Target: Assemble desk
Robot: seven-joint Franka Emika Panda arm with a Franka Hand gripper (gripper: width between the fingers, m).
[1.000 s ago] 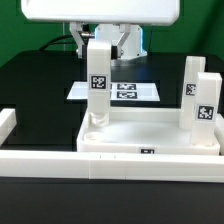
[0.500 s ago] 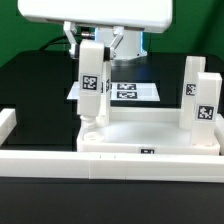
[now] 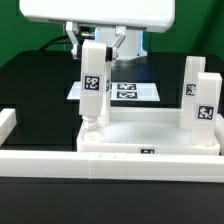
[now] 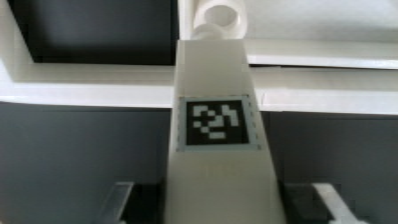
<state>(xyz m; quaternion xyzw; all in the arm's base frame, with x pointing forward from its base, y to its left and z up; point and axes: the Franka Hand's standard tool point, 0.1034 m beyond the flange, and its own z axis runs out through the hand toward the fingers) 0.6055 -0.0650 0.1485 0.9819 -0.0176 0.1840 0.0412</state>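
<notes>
You get one camera looking across the table from in front, one very close looking down the leg [image 4: 215,120], both seeing it

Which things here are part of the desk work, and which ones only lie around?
Part of the job:
- desk top
- leg in the gripper
- two legs standing at the exterior view's right
- gripper

Only lying about:
- marker board
- border rail

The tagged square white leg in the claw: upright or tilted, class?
Tilted. The tagged square white leg leans, its foot at the desk top's corner socket.
</notes>
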